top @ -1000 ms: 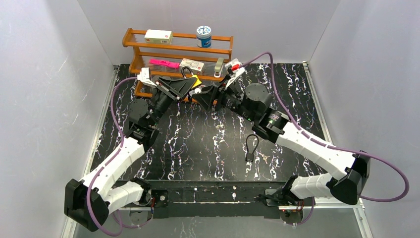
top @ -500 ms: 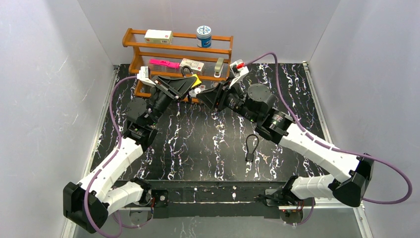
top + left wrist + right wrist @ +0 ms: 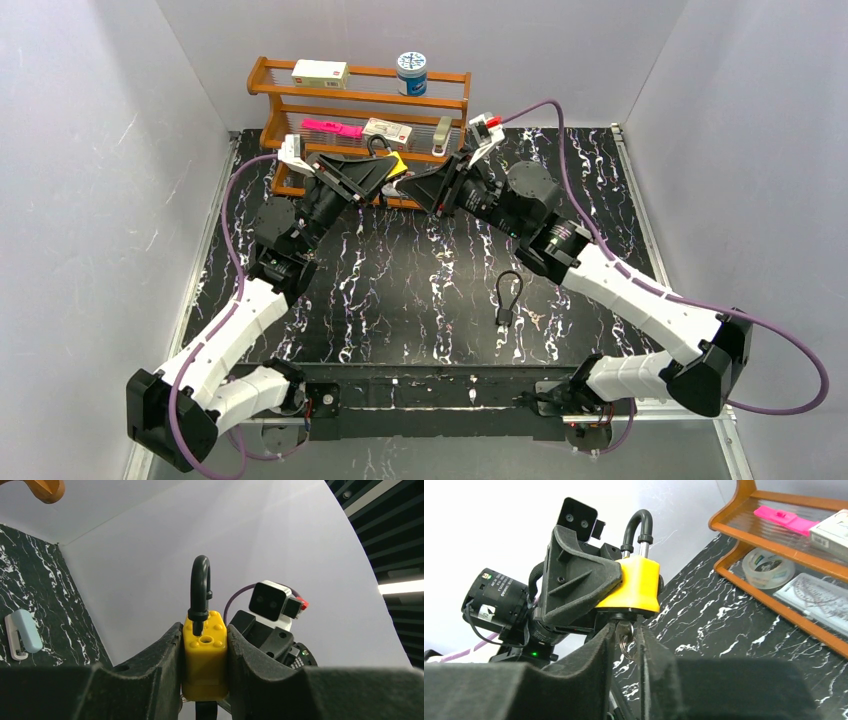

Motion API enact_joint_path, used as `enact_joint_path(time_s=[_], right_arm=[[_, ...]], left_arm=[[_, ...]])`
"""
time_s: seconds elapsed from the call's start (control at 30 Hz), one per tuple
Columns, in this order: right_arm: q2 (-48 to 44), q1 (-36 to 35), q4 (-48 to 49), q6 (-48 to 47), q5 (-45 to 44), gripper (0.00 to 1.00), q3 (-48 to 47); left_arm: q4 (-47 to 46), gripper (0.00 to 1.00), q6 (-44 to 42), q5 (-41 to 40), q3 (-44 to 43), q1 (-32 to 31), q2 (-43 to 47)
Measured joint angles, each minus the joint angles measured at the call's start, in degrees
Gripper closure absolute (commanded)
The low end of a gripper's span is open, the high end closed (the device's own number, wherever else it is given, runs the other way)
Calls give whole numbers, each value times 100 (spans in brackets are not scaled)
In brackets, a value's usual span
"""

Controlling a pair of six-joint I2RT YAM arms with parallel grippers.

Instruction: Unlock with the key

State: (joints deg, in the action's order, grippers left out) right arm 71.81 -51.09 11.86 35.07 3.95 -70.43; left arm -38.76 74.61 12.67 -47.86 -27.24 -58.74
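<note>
A yellow padlock (image 3: pixel 394 163) with a black shackle is held up off the table in front of the rack, with my left gripper (image 3: pixel 384 172) shut on its body. In the left wrist view the padlock (image 3: pixel 204 655) sits squeezed between both pads, shackle upward. The key (image 3: pixel 625 628), with a wire ring hanging from it, sticks out of the padlock (image 3: pixel 636 582) underside. My right gripper (image 3: pixel 626 632) reaches in from the right (image 3: pixel 416 187). Its fingers stand close on either side of the key. I cannot tell whether they touch it.
The wooden rack (image 3: pixel 355 97) at the back holds a white box (image 3: pixel 319 72), a blue tin (image 3: pixel 411 74) and a pink item (image 3: pixel 332 127). A black cable loop (image 3: pixel 508 295) lies on the marble table. A tape roll (image 3: pixel 769 567) lies on the rack's lower shelf.
My right gripper has stayed at the padlock's underside, and its jaws have narrowed around the key. The left gripper and padlock have stayed put.
</note>
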Motion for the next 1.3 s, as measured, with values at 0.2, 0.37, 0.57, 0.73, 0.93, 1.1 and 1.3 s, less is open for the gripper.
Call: enact_joint_path(time_s=[0.2,0.37,0.57,0.73,0.93,1.1,1.3], right_arm=[[122,83,72,105,280,72,-42],[155,87,68,70,393,80,-72],[245,129,-7,94,474,99,-205],[350,146,-138,28,522,99,-396],[568,127,-391,-802,417,99,-584],[748,20,-581,-1749,85,99,-595],[841,-39,-787,-2931,-684,99,-584]], left_arm=[[50,100,24,-11,0,2,46],[50,100,39,-9,0,2,48],[35,100,37,-61,0,7,59],[52,100,17,-177,0,13,122],[540,100,-127,-485,0,28,188],[1239,100,-315,-848,0,28,197],[2009,100,-435,-1073,-188,22,197]])
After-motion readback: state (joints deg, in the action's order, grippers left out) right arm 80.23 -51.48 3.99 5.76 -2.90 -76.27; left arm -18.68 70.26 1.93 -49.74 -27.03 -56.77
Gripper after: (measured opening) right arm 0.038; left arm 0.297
